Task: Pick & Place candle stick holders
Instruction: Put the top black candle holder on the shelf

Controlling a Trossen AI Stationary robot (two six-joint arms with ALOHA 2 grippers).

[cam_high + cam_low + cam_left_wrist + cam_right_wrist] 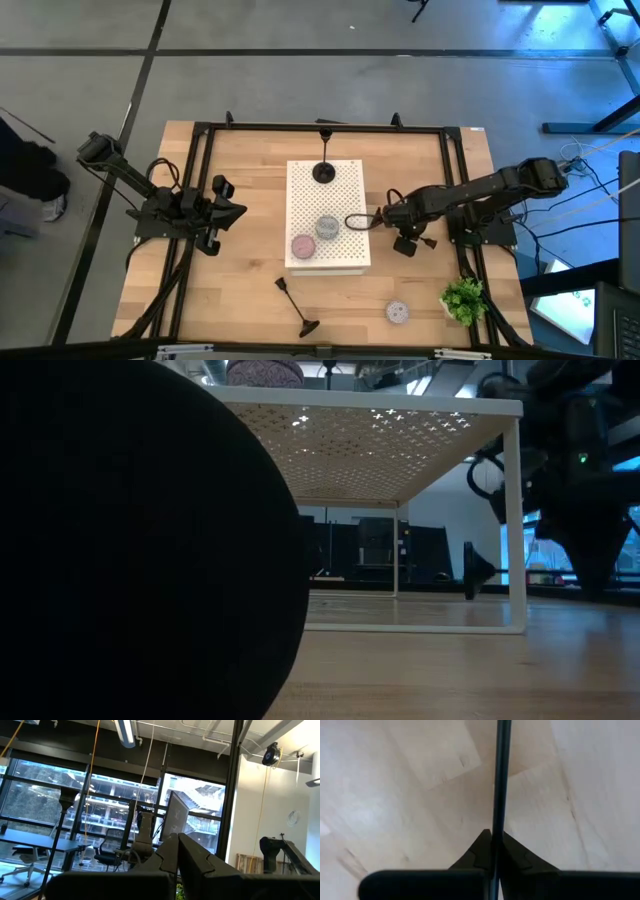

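The right pincer (pixel 495 851) is clamped on the thin black metal candle holder's stem (pixel 501 780): stiff, light, likely slippery and base-heavy.

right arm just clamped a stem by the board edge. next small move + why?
Probably a short straight lift. The right gripper has its jaws shut on the thin stem of a black candle stick holder, low over the wooden table beside the white perforated board. Raising it first clears the board's edge before carrying it across.
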